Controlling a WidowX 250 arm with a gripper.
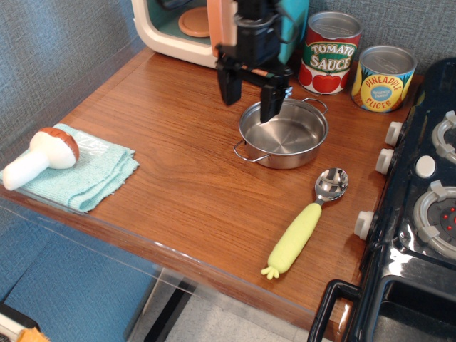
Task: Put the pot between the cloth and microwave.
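The shiny steel pot (283, 133) with two wire loop handles sits on the wooden counter right of centre. My black gripper (250, 99) hangs open just above the pot's left rim, one finger outside the rim and the other over the pot's inside, holding nothing. The light teal cloth (80, 173) lies at the counter's left front edge with a toy mushroom (41, 154) on it. The teal and cream microwave (192, 27) stands at the back, partly hidden behind the arm.
A tomato sauce can (329, 53) and a pineapple slices can (383, 78) stand at the back right. A spoon with a yellow-green handle (303, 226) lies in front of the pot. A black toy stove (420, 206) fills the right side.
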